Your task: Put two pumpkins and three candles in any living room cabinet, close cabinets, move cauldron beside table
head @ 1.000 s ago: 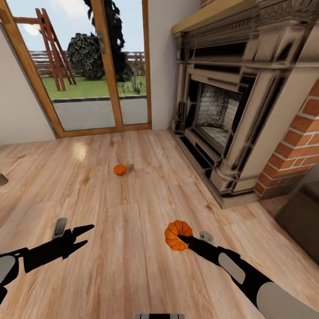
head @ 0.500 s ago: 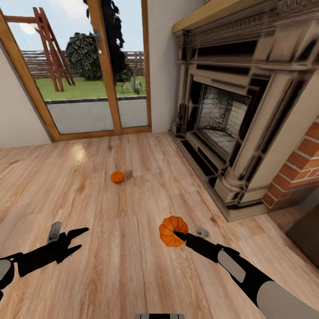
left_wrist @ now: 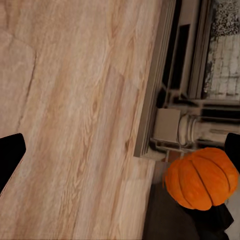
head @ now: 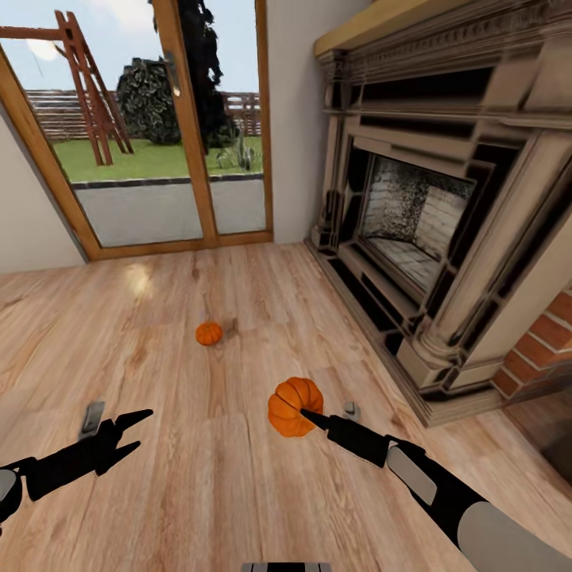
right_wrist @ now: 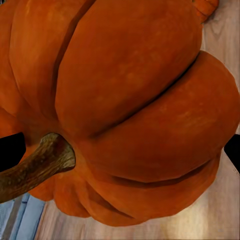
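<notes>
An orange ribbed pumpkin (head: pixel 295 406) hangs above the wood floor, and my right gripper (head: pixel 308 415) is shut on it. From the right wrist camera this pumpkin (right_wrist: pixel 125 110) is very close, its brown stem to one side. A second, smaller-looking pumpkin (head: pixel 209 333) lies on the floor farther ahead, toward the glass door. My left gripper (head: pixel 127 433) is low at the left, open, with nothing between its fingers. The left wrist camera catches the held pumpkin (left_wrist: pixel 201 177) in front of the fireplace base.
A large ornate fireplace (head: pixel 429 222) with a brick side (head: pixel 540 345) fills the right. A glass door with a wooden frame (head: pixel 163 135) stands ahead, with a garden beyond it. Bare wood floor (head: pixel 159 318) spreads between them.
The whole head view has moved forward, so the fireplace and far pumpkin shifted in the picture. The right gripper still holds the pumpkin. The left gripper stays open.
</notes>
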